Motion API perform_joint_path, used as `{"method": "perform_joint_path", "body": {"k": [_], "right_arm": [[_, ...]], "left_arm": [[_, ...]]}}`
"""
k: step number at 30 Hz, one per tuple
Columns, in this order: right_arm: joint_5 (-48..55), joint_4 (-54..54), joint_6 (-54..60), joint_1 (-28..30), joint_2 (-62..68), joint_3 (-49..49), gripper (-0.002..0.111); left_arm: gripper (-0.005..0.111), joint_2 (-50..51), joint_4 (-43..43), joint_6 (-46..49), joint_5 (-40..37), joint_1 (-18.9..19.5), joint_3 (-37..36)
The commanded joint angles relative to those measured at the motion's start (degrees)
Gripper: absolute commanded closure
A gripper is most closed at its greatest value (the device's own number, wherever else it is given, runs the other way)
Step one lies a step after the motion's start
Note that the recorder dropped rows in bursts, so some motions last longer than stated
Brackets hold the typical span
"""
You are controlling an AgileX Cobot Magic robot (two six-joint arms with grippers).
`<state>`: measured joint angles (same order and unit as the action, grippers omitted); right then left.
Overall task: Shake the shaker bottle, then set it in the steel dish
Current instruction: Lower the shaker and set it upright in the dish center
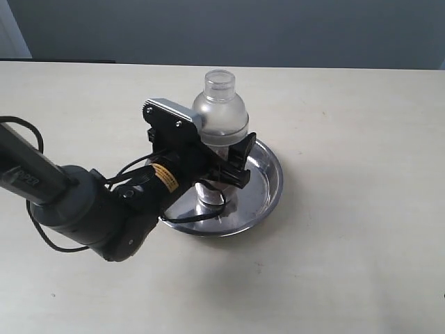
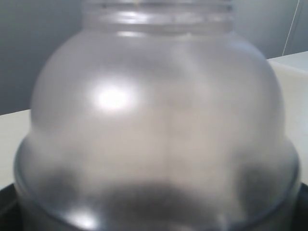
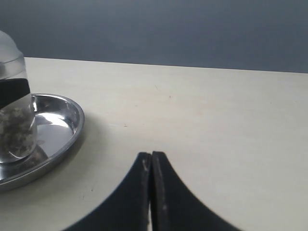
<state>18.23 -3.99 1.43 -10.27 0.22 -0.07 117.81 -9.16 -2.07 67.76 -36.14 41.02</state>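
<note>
Left gripper [image 1: 233, 158], exterior view: we note it clamped round the shaker bottle [image 1: 221, 108] just below its rounded top. The bottle is upright inside the steel dish [image 1: 268, 177] on the bench [image 1: 348, 243].

Left wrist view: the frosted dome [image 2: 159, 125] fills the frame, blurred.

Right wrist view: right gripper [image 3: 151, 192] is empty, fingers pressed together over the bench, well apart from the dish. We think the bottle's base touches the dish floor. The bottle looks empty.

Pale beige tabletop [image 1: 348, 278], plain grey-blue wall [image 1: 278, 28] behind, soft even light
</note>
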Motion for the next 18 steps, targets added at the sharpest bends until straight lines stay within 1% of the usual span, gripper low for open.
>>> {"method": "perform_joint_path", "body": {"k": [1,5,6,7,8,9,10,11,12,13,14,15,16,18], "right_arm": [[-0.8,0.3,0.1,0.0,-0.2,0.1,0.109],[-0.8,0.3,0.1,0.0,-0.2,0.1,0.109],[-0.8,0.3,0.1,0.0,-0.2,0.1,0.109],[-0.8,0.3,0.1,0.0,-0.2,0.1,0.109],[-0.8,0.3,0.1,0.0,-0.2,0.1,0.109],[-0.8,0.3,0.1,0.0,-0.2,0.1,0.109],[-0.8,0.3,0.1,0.0,-0.2,0.1,0.109],[-0.8,0.3,0.1,0.0,-0.2,0.1,0.109],[-0.8,0.3,0.1,0.0,-0.2,0.1,0.109],[-0.8,0.3,0.1,0.0,-0.2,0.1,0.109],[-0.8,0.3,0.1,0.0,-0.2,0.1,0.109],[-0.8,0.3,0.1,0.0,-0.2,0.1,0.109],[-0.8,0.3,0.1,0.0,-0.2,0.1,0.109],[-0.8,0.3,0.1,0.0,-0.2,0.1,0.109]], "left_arm": [[0.107,-0.2,1.1,-0.5,2.2,0.0,0.0],[0.105,-0.2,1.1,-0.2,2.2,0.1,0.0],[0.097,-0.2,1.0,0.0,1.4,0.2,0.0],[0.093,-0.2,1.0,0.0,1.3,0.4,0.0],[0.08,-0.2,1.1,-0.6,1.2,0.6,0.0],[0.074,-0.2,0.8,-0.6,1.2,0.6,0.0],[0.059,-0.2,0.7,-1.0,1.2,0.6,0.0],[0.052,-0.2,0.7,-1.3,1.2,0.6,0.0],[0.038,-0.2,0.7,-2.0,1.2,0.6,0.0],[0.034,-0.2,1.0,-2.0,1.2,0.6,0.0],[0.026,-0.2,1.6,-2.0,1.2,0.6,0.0],[0.021,-0.2,2.2,-2.0,0.4,0.6,0.0],[0.016,-0.2,2.3,-2.0,-1.0,0.6,0.0],[0.006,-0.2,0.9,-1.8,-6.1,0.6,0.0]]}}
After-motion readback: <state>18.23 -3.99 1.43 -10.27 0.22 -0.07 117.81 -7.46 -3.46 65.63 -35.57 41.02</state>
